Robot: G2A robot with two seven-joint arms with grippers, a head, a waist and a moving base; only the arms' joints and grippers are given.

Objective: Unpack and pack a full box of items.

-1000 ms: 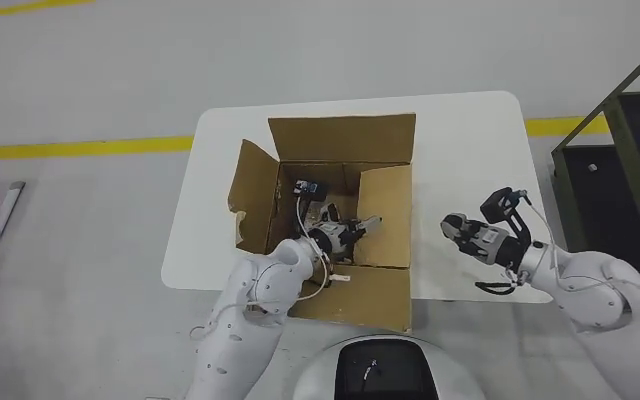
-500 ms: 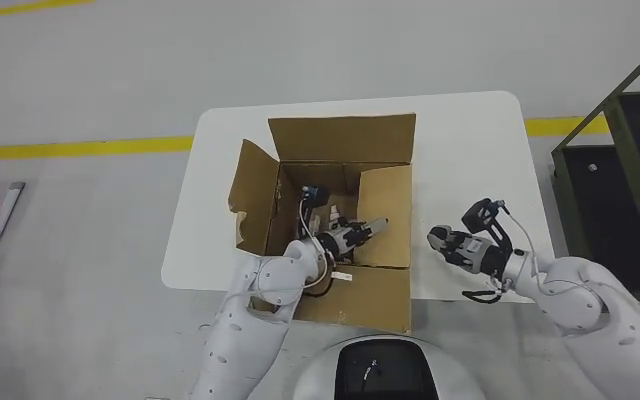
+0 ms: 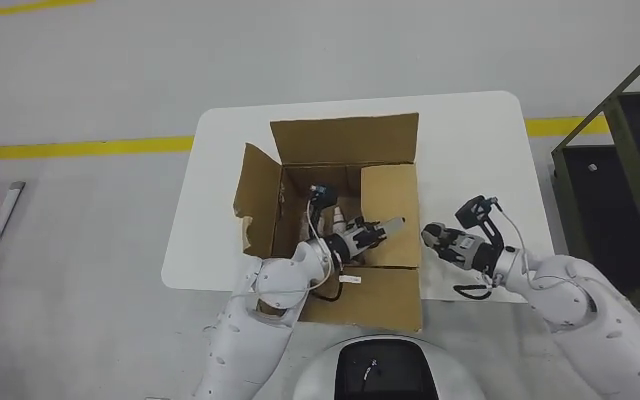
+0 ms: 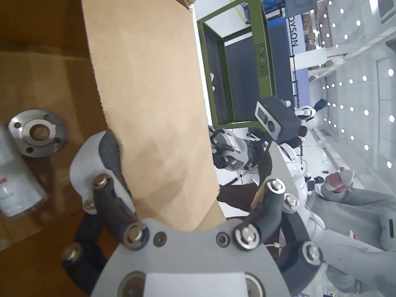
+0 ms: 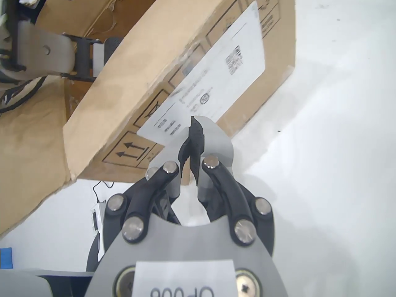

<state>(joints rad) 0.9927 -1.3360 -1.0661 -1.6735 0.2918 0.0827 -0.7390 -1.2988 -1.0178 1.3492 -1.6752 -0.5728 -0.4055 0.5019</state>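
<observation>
An open cardboard box (image 3: 345, 140) stands on the white table (image 3: 470, 130). My left gripper (image 3: 385, 228) is inside it and open, its fingers (image 4: 103, 156) straddling the right-hand flap (image 4: 148, 94), one inside and one outside. On the box floor lie a round metal flange (image 4: 37, 132) and a white canister (image 4: 15, 183). My right gripper (image 3: 430, 238) is shut and empty, just outside the box's right wall, with its tips (image 5: 193, 134) close to the white label (image 5: 216, 84).
A green metal cart (image 3: 600, 170) stands off the table's right end. Bare tabletop lies to the right of the box and behind it. The box's other flaps stand spread outward, the front one (image 3: 370, 300) hanging towards me.
My right gripper has moved left across the table up to the box's right wall. My left gripper has pushed farther right over the flap, and the box has shifted slightly right.
</observation>
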